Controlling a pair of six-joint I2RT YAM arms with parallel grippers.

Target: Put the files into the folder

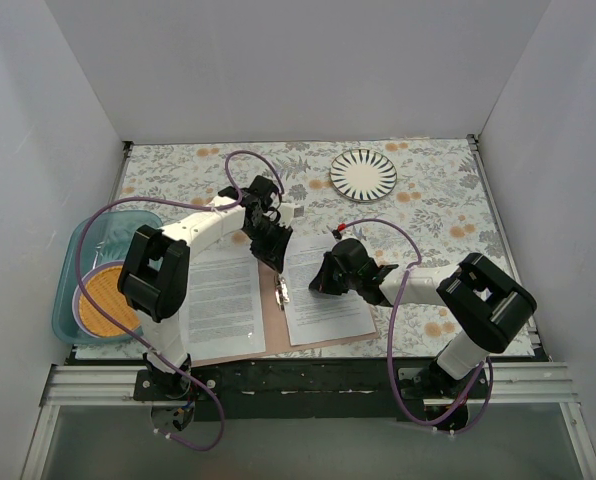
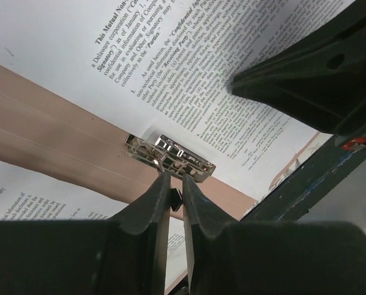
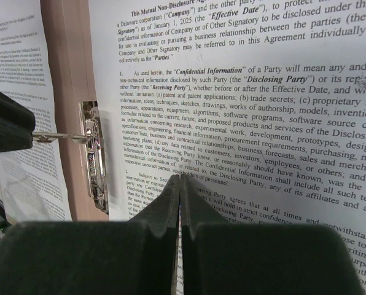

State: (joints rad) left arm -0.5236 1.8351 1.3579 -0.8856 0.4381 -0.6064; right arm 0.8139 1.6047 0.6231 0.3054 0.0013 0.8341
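The brown folder lies open at the near middle of the table. One printed sheet lies on its left half and another on its right half. The silver fastener sits at the spine; it also shows in the left wrist view and the right wrist view. My left gripper is shut on the fastener's thin lever, its tips just above the clip. My right gripper is shut, its tips pressed on the right sheet beside the fastener.
A round striped plate lies at the back. A teal tray with an orange round dish stands at the left edge. White walls close in on three sides. The black table rail runs along the near edge.
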